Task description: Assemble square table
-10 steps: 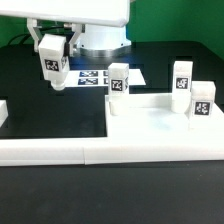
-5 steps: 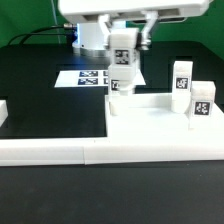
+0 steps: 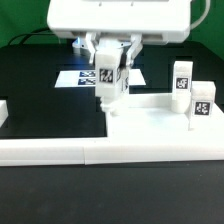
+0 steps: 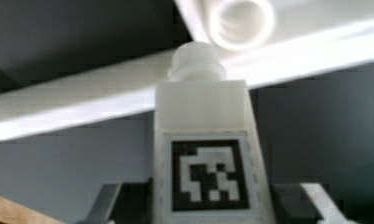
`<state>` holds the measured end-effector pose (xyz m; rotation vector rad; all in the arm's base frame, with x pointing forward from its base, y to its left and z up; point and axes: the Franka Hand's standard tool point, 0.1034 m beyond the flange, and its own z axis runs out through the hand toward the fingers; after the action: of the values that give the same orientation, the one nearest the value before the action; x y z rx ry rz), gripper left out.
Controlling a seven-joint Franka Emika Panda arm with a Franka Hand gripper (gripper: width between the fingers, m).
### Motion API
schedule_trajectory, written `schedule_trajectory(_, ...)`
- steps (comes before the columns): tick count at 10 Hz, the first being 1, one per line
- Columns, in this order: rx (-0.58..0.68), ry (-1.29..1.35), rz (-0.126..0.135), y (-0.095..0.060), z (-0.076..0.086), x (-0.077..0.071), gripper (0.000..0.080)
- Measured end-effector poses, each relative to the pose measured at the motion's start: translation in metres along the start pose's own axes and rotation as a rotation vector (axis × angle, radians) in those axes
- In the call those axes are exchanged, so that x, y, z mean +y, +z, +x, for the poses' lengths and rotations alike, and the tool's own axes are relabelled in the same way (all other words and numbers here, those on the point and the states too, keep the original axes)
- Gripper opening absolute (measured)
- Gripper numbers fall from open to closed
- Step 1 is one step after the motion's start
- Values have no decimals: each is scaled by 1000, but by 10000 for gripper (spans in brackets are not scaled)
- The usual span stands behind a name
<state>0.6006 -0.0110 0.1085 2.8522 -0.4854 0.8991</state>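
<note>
My gripper is shut on a white leg post with a black-and-white tag, and holds it slightly tilted over the near left corner of the square table's white slab. In the wrist view the leg post fills the middle between the two fingers of my gripper. Its rounded tip points toward a round hole in the slab. Two more tagged leg posts stand upright on the slab's right side. The corner behind the held post is hidden.
A long low white border wall runs along the front, joined to the slab's front edge. The marker board lies flat on the black table behind the gripper. A white block sits at the exterior view's left edge.
The gripper carried the leg post from the exterior view's left to above the slab's near left corner, then came lower and slightly back left. The standing posts on the right did not move.
</note>
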Motion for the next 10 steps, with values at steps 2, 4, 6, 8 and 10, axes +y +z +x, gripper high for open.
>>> schedule_trajectory(2,-5,2,-5,5,-8,-8,291)
schedule_trajectory(4,-1,1,0,5,-6,-11,291)
schedule_trajectory(6,-4,1,2,6,-9,-14,291)
schedule_trajectory(8,-4,-8,-4,12,-10,-14,291)
schedule_trajectory(10,-3,-11,-5,13,-11,-15,291)
